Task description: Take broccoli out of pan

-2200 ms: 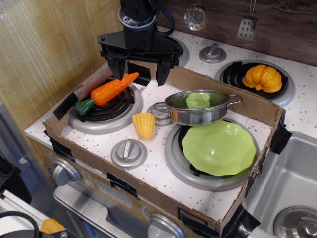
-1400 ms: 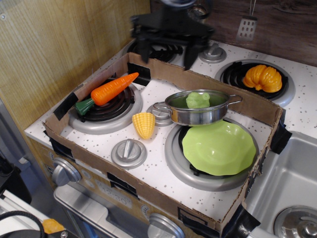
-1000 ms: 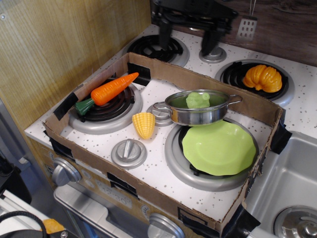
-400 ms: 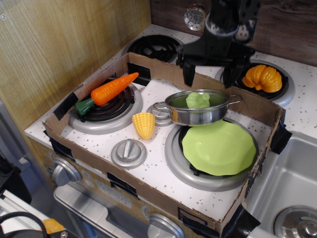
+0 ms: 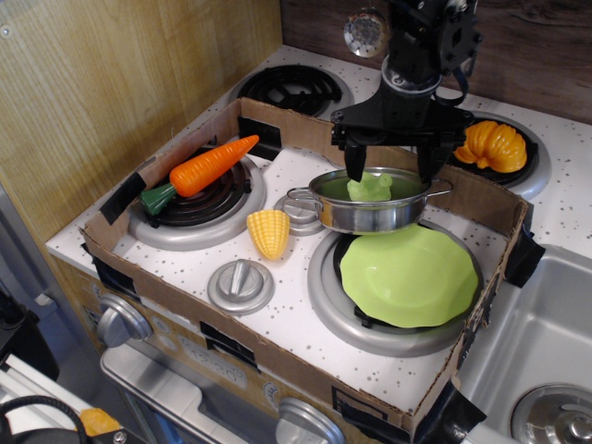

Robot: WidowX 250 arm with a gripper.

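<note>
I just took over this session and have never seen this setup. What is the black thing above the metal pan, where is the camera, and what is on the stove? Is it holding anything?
There is a single view, from a camera looking down at a toy stove from the front. The black thing is the robot arm's gripper, open, its two fingers reaching down over the pan. It holds nothing; the broccoli lies in the pan between the fingers. A cardboard tray frames part of the stovetop. In it are a carrot on the left burner, a corn cob, and a green plate in front of the pan. An orange pumpkin sits on the back right burner.
</note>
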